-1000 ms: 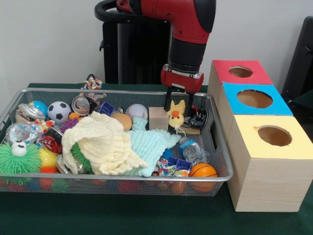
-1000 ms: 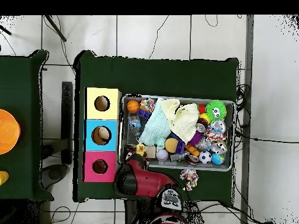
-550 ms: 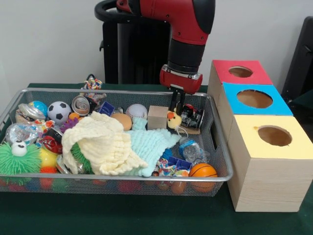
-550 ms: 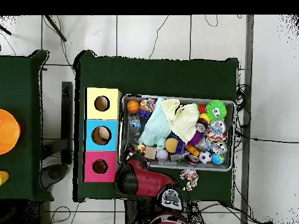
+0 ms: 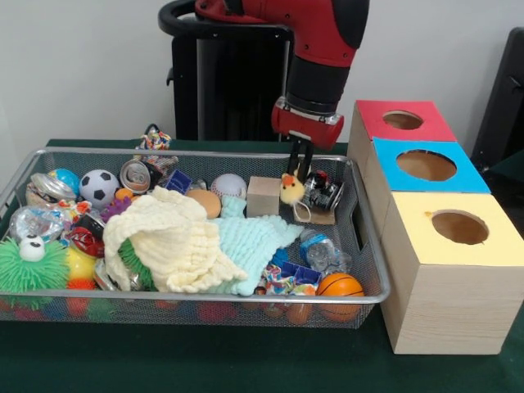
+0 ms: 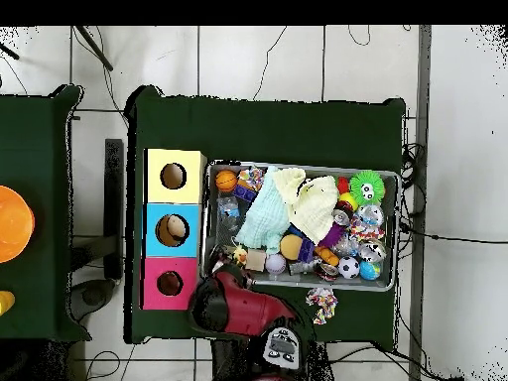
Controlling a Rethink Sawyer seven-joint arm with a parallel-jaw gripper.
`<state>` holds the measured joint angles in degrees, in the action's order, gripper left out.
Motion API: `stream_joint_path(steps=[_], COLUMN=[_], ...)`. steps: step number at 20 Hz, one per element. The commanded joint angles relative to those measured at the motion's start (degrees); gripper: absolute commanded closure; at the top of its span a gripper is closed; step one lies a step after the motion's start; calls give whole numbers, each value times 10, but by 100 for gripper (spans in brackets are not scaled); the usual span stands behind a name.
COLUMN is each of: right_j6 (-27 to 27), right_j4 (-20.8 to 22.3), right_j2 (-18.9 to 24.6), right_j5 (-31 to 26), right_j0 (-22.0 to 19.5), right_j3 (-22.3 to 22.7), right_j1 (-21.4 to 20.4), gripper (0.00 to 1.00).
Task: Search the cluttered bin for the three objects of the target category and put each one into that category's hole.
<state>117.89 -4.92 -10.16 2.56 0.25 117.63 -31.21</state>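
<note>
Gripping a yellow chick toy (image 5: 289, 189), the gripper (image 5: 300, 168) hangs over a mesh bin (image 5: 352, 237) on green-clothed table (image 5: 205, 360), white wall (image 5: 82, 65) behind.

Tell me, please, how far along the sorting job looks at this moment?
Done: something pale already shows inside the blue box's hole; what it is, I cannot tell. In hand: the gripper hangs over the bin with the yellow chick toy at its tips, seemingly lifted. Left: dropping the chick into a hole and searching the clutter for any others.
</note>
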Motion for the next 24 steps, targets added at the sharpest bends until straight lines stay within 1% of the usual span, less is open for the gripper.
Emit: stream_joint_path(steps=[1,2,5,6,7,11,14,17,19,20,21,24], right_j6=[51,48,48,49,50,68,74,85,91,116,133,164], right_j4=[-23,-17,-4,-1,3,3,6,6,2,-27,-44,-72], right_j2=[-24,-40,-42,-44,-48,-52,-54,-56,-55,-43,-35,-30], right_j5=[-256,-289,-357,-368,-398,-454,-479,-520,-526,-543,-542,-528], right_j0=[53,64,65,66,70,76,80,84,85,86,88,102], right_j3=[-66,-85,-112,-120,-133,-151,-164,-180,-179,-164,-153,-131], right_j1=[-69,-83,-107,-112,-118,-133,-139,-145,-146,-152,-154,-150], gripper=[100,100,100,100,100,100,100,100,100,100,100,100])
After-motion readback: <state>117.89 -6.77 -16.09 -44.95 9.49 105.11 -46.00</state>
